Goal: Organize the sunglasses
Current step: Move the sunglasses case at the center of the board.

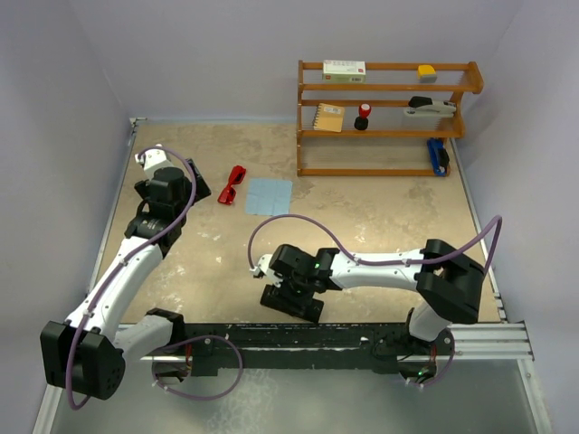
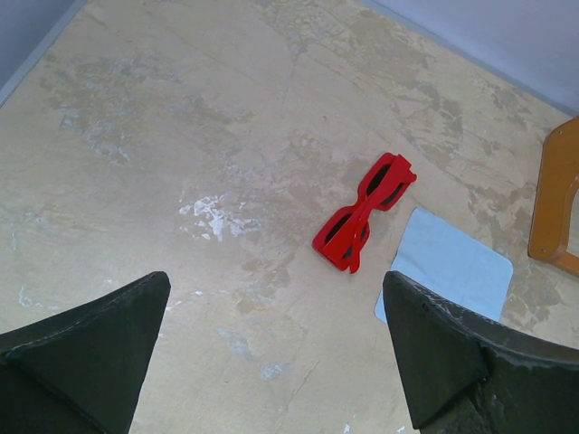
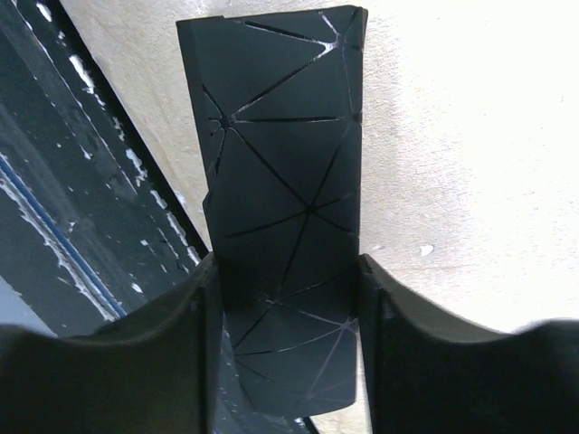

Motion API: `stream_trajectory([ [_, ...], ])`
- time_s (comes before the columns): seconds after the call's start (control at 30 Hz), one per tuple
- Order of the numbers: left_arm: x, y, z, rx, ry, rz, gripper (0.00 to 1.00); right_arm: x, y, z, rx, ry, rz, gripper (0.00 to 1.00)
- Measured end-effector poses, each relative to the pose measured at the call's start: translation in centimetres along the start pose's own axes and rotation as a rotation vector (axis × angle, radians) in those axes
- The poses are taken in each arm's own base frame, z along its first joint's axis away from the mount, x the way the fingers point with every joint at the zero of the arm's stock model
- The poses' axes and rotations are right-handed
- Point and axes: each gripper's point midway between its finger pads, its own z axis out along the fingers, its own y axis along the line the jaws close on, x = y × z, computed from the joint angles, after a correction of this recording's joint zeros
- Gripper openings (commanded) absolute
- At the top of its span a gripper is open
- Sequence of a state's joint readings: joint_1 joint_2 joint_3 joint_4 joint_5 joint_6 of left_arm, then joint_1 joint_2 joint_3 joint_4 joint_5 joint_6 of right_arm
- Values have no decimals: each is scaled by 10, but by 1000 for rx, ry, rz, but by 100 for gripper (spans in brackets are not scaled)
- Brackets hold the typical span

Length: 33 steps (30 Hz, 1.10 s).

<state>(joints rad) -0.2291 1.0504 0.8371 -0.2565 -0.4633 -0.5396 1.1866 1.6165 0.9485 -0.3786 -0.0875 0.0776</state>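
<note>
**A:** Where are the edges, and how much room is there?

**B:** Grey walls rise along the left, far and right edges of the tan, mottled desk (image 1: 380, 217). A black metal rail (image 1: 298, 348) runs along the near edge. A wooden three-tier shelf rack (image 1: 389, 117) stands in the far right corner. A broad stretch of desk lies between it and the right arm.

**A:** And the grippers?

**B:** The left gripper (image 1: 149, 161) (image 2: 276, 285) is near the left edge, its fingers spread wide apart above the desk. The right gripper (image 1: 289, 294) (image 3: 285, 271) is at the near edge, just beside the rail. Its two fingers press against both long sides of a black oblong case with a faceted pattern (image 3: 285, 181).

**A:** The sunglasses?

**B:** The small bright red plastic sunglasses (image 1: 233, 185) (image 2: 365, 212) lie flat towards the far left corner, ahead of the left gripper. They are set at a slant, with dark lenses. They lie just left of a light blue square cloth (image 1: 270, 196) (image 2: 448, 267), with a thin gap between the two.
</note>
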Motion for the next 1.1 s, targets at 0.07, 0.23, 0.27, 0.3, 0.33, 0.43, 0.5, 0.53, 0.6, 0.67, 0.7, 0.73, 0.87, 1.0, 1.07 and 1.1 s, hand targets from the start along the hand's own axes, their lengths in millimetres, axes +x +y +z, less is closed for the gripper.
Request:
stream_trajectory([
  [0.07, 0, 0, 0, 1, 1, 0, 99, 0, 1, 0, 1, -2, 19, 22],
  [0.23, 1, -2, 0, 9, 5, 0, 99, -2, -3, 1, 34, -14, 59, 21],
  [0.27, 1, -2, 0, 10, 6, 0, 99, -2, -4, 1, 46, -18, 72, 20],
  [0.3, 1, -2, 0, 12, 7, 0, 99, -2, -6, 1, 57, -23, 86, 20],
  [0.33, 1, -2, 0, 13, 7, 0, 99, -3, -9, 1, 70, -27, 102, 20],
  [0.43, 1, -3, -1, 17, 8, -1, 99, -4, -21, -1, 104, -47, 160, 20],
  [0.5, 1, -4, -2, 22, 7, -2, 99, -3, -35, -2, 130, -65, 221, 19],
  [0.53, 0, -4, -3, 25, 7, -3, 99, -1, -44, -4, 147, -70, 255, 19],
  [0.6, -1, -4, -4, 31, 6, -5, 99, 3, -64, -9, 189, -85, 329, 21],
  [0.67, -1, -5, -5, 36, 6, -6, 99, 5, -86, -13, 236, -95, 396, 21],
  [0.7, -1, -5, -5, 39, 8, -6, 99, 6, -93, -14, 250, -99, 419, 21],
  [0.73, 0, -6, -5, 40, 9, -6, 99, 8, -103, -16, 273, -101, 448, 21],
  [0.87, 1, -6, -6, 46, 16, -4, 99, 7, -132, -18, 321, -100, 532, 24],
  [1.0, 2, -7, -6, 49, 21, -2, 99, -7, -154, -13, 349, -104, 593, 25],
  [1.07, 2, -7, -6, 52, 22, -2, 99, -12, -161, -12, 357, -110, 615, 29],
  [1.1, 2, -7, -7, 53, 22, -3, 99, -15, -165, -11, 361, -114, 625, 34],
])
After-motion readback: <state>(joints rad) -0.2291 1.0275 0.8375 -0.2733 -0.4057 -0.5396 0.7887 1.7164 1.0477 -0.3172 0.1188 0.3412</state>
